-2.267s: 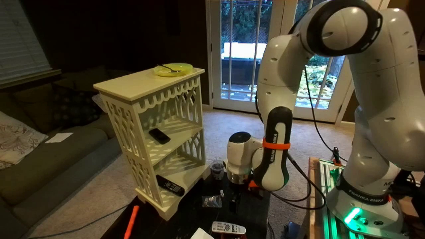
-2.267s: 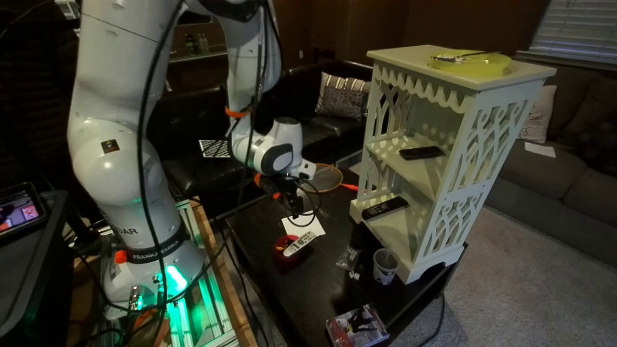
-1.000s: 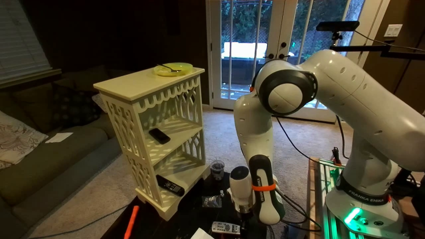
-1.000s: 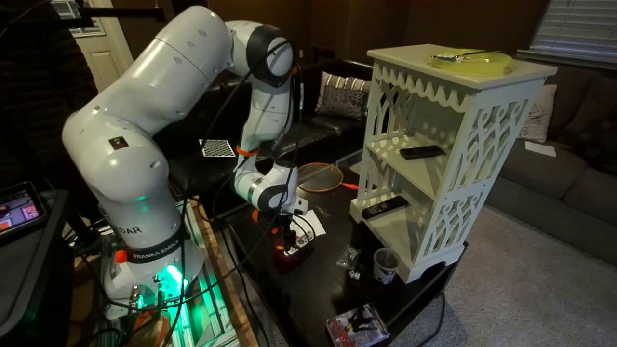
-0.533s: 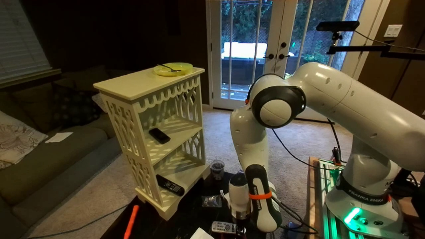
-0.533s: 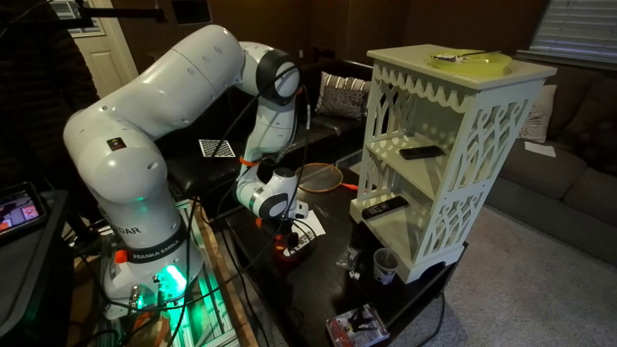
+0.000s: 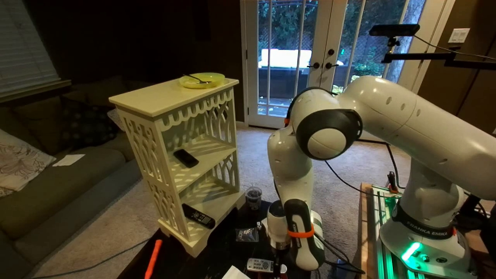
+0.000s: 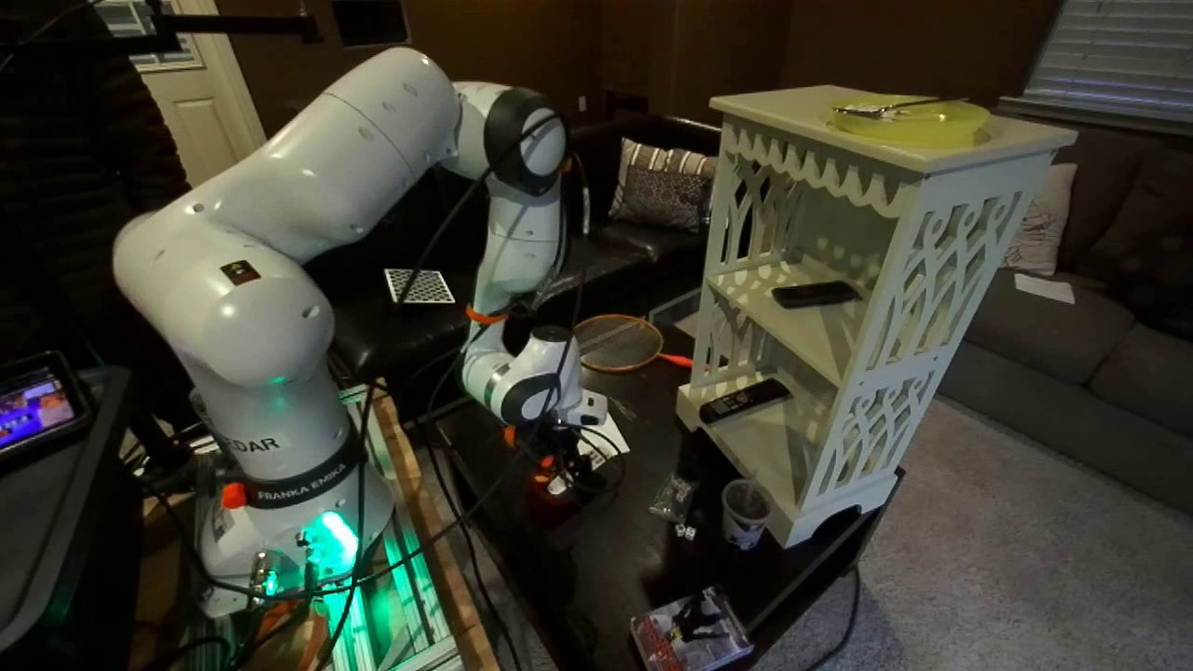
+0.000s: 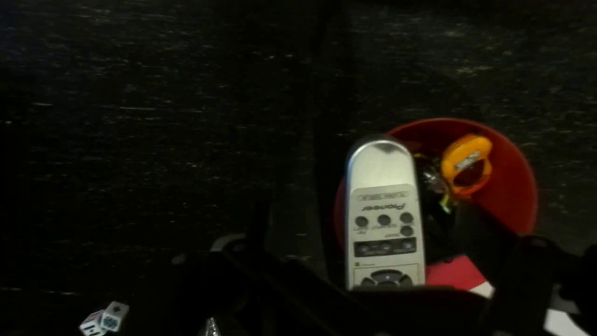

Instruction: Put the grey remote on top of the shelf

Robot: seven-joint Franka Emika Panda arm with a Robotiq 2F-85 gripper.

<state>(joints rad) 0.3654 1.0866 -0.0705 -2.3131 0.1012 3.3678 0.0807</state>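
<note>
Wrist view: the red bowl (image 9: 513, 186) held an orange object (image 9: 464, 161); across its rim lay the grey remote (image 9: 383, 205), the jaws apart on either side.

Dark table (image 8: 624, 568) with shelf (image 8: 820, 349), bowl (image 9: 510, 186), cup (image 8: 746, 514), 2 dice (image 9: 112, 317)

Shelf (image 7: 205, 155) in both exterior views, wrist view downward, close.
</note>
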